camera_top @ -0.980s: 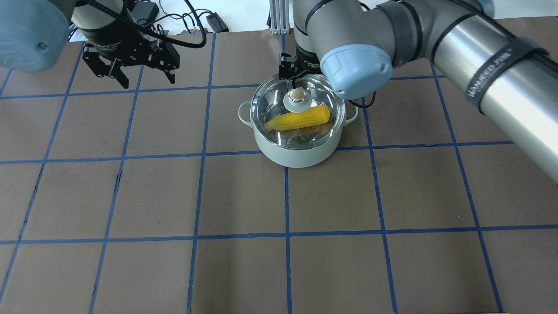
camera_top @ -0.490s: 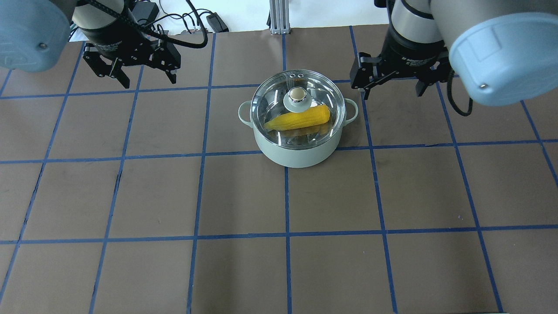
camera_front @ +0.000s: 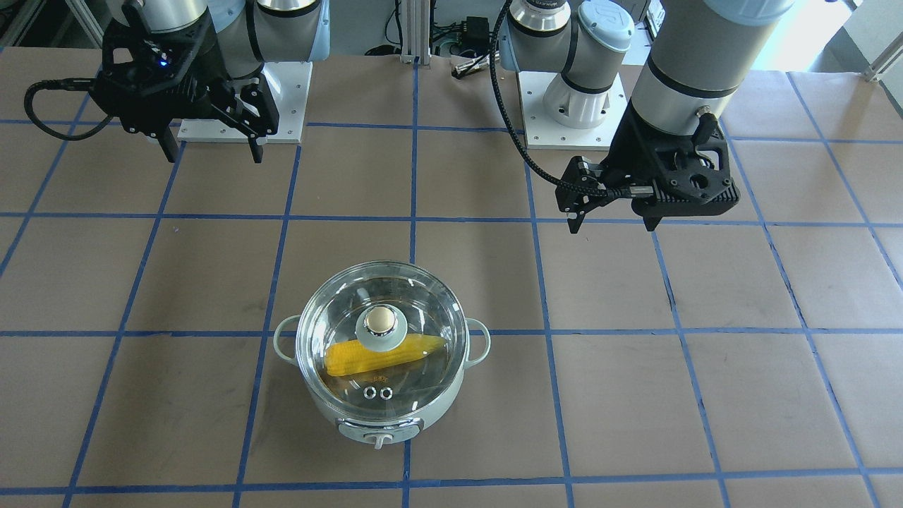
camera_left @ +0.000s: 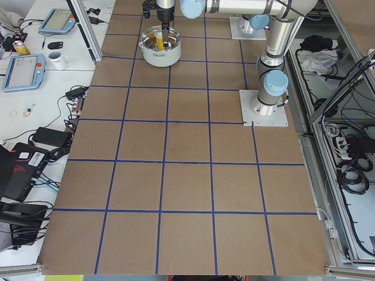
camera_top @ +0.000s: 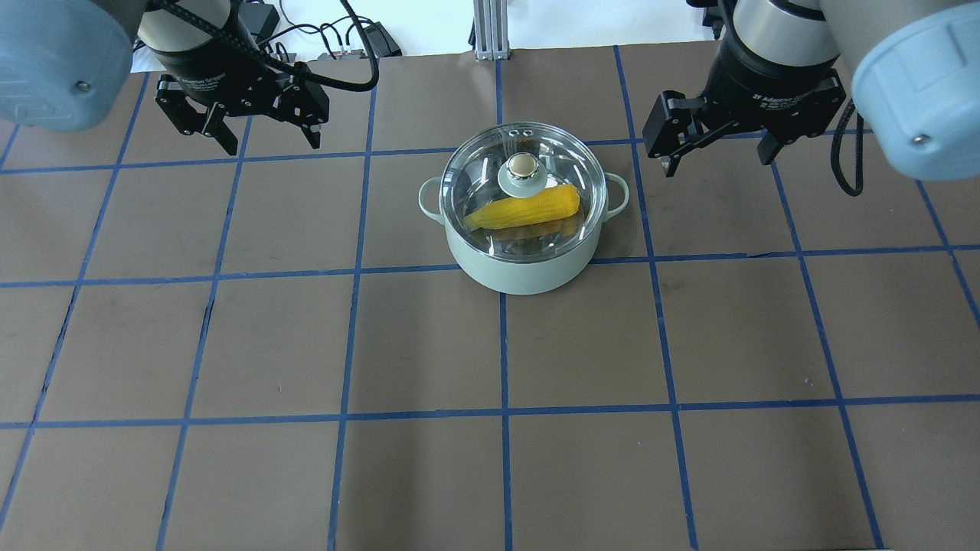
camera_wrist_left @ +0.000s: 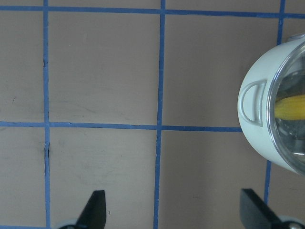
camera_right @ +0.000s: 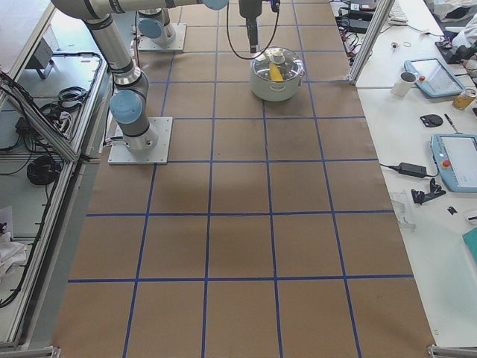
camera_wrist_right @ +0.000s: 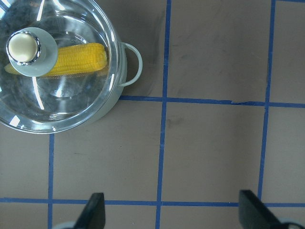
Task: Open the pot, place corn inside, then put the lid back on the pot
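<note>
The pale mint-green pot [camera_top: 523, 269] stands at the table's far middle with the clear glass lid [camera_top: 490, 164] seated on it. The yellow corn [camera_top: 536, 207] lies inside, seen through the glass, partly hidden by the lid's knob [camera_top: 523, 168]. My right gripper [camera_top: 717, 162] hangs open and empty to the right of the pot, well apart from it. My left gripper [camera_top: 272, 144] hangs open and empty far to the pot's left. The right wrist view shows the lid [camera_wrist_right: 71, 100] and corn [camera_wrist_right: 78, 59]. The left wrist view shows the pot [camera_wrist_left: 255, 138]. The front view shows the pot [camera_front: 395, 416] and its lid [camera_front: 423, 310].
Brown table with blue tape grid. Two white base plates [camera_front: 243, 130] stand at the robot's side. Cables [camera_top: 337, 38] lie beyond the far edge. Side tables with tablets [camera_right: 455, 160] and a mug [camera_right: 406, 82] stand past the table's edge.
My right gripper has left the lid's knob and moved up and away to the right, open. The lid stays on the pot. My left gripper shifted slightly right.
</note>
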